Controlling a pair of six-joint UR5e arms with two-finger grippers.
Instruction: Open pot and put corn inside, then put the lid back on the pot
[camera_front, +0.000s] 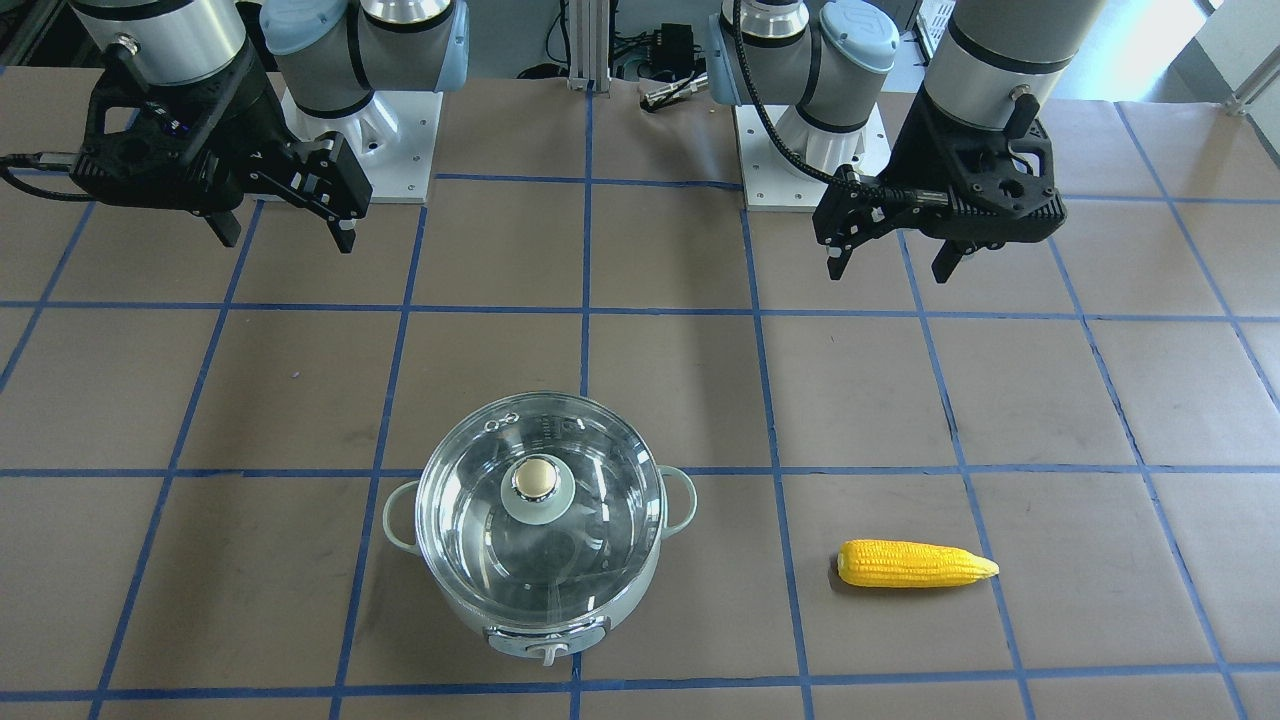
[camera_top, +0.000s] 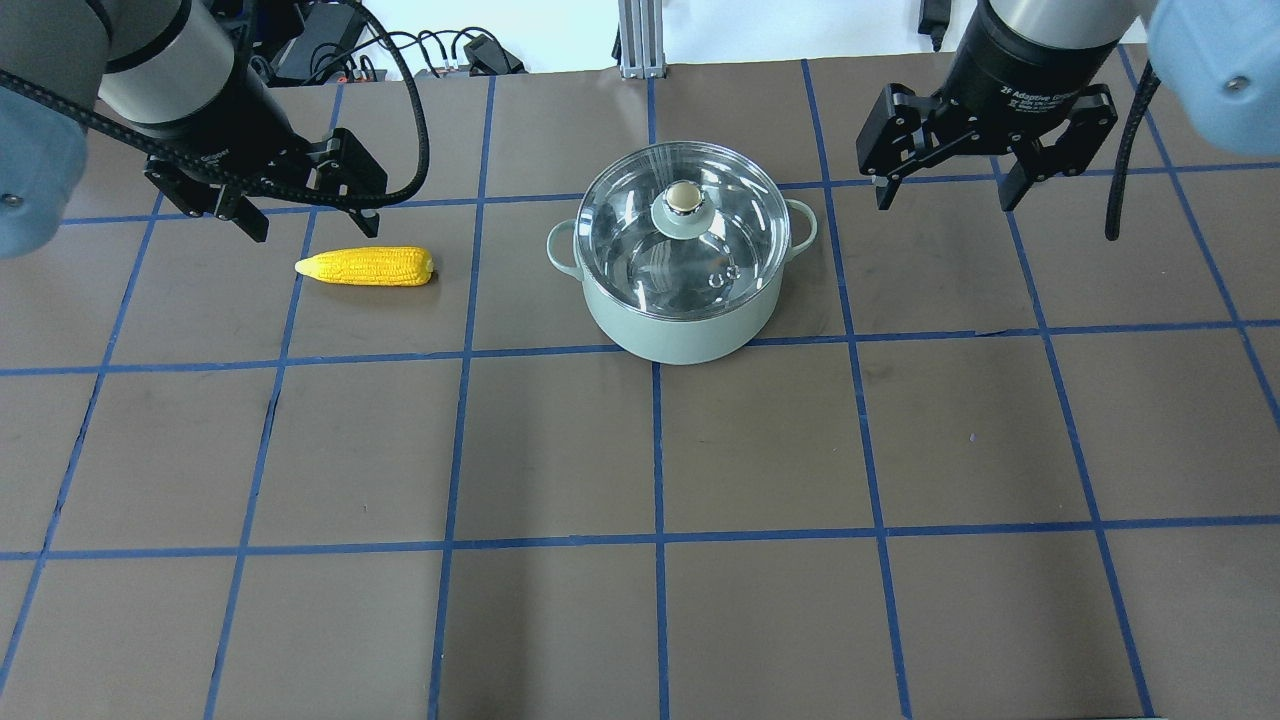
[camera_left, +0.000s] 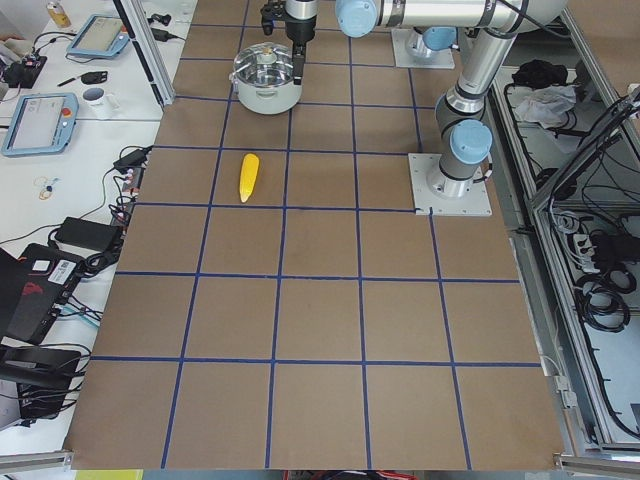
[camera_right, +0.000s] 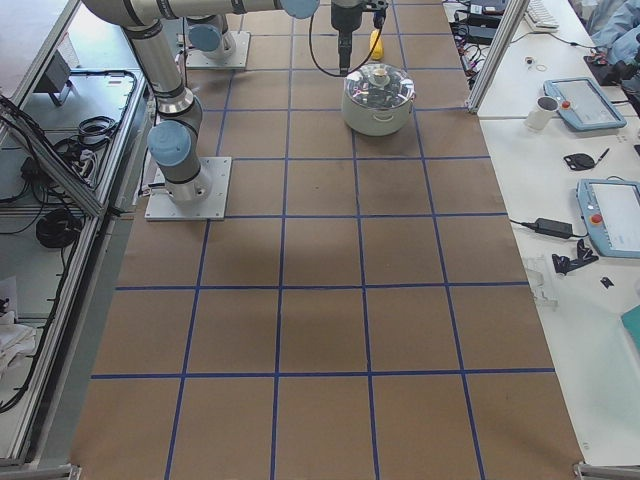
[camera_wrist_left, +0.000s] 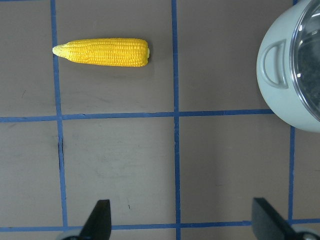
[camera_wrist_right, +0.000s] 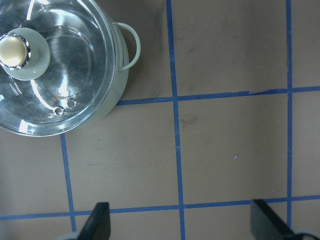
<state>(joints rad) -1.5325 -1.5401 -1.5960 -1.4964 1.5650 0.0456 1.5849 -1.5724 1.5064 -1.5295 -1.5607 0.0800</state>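
The mint-green pot stands on the table with the clear glass lid on it, gold knob up. The yellow corn lies on the table to the pot's left in the overhead view, tapered end pointing away from the pot. My left gripper is open and empty, hovering just behind the corn. My right gripper is open and empty, to the right of the pot. The left wrist view shows the corn and the pot's side. The right wrist view shows the lid.
The brown table surface is marked in squares with blue tape. The arm bases stand at the robot's edge. Operators' benches with tablets and cables lie beyond the far table edge.
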